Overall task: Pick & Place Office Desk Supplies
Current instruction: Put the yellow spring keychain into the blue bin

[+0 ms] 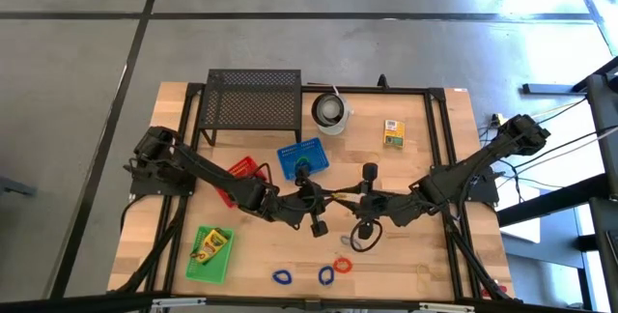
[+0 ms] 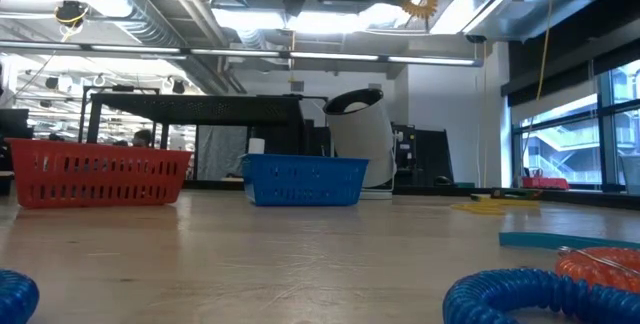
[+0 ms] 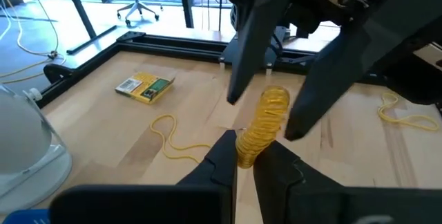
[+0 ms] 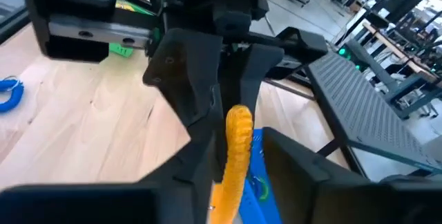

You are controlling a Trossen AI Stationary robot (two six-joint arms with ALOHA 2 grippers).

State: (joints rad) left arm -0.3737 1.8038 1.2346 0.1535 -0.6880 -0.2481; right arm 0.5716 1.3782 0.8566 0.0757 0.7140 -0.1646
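Observation:
A yellow spiral coil [image 3: 262, 124] is held above the table's middle, between the two grippers, which face each other. My left gripper [image 3: 250, 160] [image 1: 328, 200] is shut on it. My right gripper [image 4: 242, 165] [image 1: 350, 202] is open, with one finger on each side of the coil's [image 4: 238, 144] other end. Two blue coils [image 1: 281, 277] [image 1: 325, 276] and a red-orange one [image 1: 344, 265] lie near the near edge. A black loop [image 1: 364, 239] of cable hangs from the right gripper. One yellow-and-green box [image 1: 393, 132] lies flat at the far right. My left gripper pinches the yellow coil's near end [image 3: 247, 148] between its two fingers, coming level from the table's left. The coil is lifted clear of the table. It sticks out past the fingertips, slanting slightly up, and ends [image 3: 274, 101] between the right gripper's fingers.
A green tray [image 1: 193, 267] holding a yellow-green box sits near left. The red basket [image 1: 243, 171] and blue basket [image 1: 302, 158] stand behind the grippers. The black mesh stand [image 1: 253, 100] and white cup [image 1: 331, 112] are at the far edge. Thin yellow bands [image 3: 173, 141] [image 3: 404, 117] lie on the wood.

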